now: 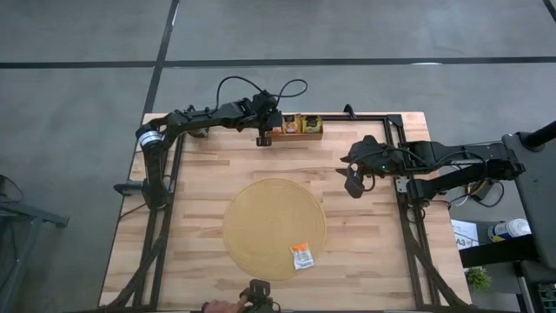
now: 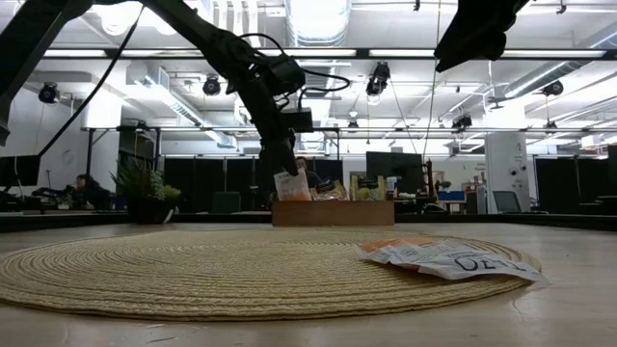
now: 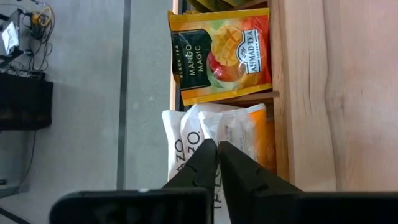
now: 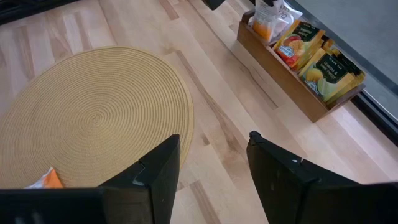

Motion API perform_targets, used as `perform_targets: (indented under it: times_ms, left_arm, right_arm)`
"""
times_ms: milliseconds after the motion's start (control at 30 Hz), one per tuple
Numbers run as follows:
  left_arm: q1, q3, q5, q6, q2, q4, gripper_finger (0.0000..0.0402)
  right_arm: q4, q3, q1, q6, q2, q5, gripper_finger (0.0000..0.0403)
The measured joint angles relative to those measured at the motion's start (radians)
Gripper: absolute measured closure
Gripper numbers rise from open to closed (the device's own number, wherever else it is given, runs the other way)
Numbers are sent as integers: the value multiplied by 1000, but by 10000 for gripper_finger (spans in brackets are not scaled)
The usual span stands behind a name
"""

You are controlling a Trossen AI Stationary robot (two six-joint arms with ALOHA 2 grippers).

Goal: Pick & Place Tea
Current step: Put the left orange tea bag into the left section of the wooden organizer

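Left claw (image 3: 217, 163) shut and empty above tea sachets in tray (image 1: 300, 134)

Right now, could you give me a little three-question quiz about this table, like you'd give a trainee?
1. True or false: the left gripper is shut and empty above a white tea sachet in the wooden tray.
2. Where does the loose orange-and-white sachet lie?
A. on the bare table
B. on the round woven mat
C. in the tray
3. Fill in: the right gripper hangs above the table with its fingers ____.

Key:
1. True; the low view shows the sachet below the fingertips, in the tray.
2. B, near the mat's edge.
3. open, holding nothing.
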Motion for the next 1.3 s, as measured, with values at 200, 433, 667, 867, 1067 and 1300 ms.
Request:
perform_targets:
  times_ms: [200,433,667,867,1067,1300]
  left_arm:
    - [0,0,0,0,0,1,339]
    - [-2,26,-47,-55,0,-3,305]
    - [2,125,105,-169,-3,-66,341]
    - [11,116,204,-201,-3,-86,399]
    - [14,51,227,-202,-3,-87,401]
    - [17,-20,231,-196,-2,-60,401]
  right_arm:
    - [0,0,0,1,0,0,220]
    - [0,0,0,3,0,0,220]
    - [0,0,0,0,0,0,220]
    - [0,0,0,0,0,0,220]
    - [0,0,0,0,0,0,220]
    - [0,0,0,0,0,0,220]
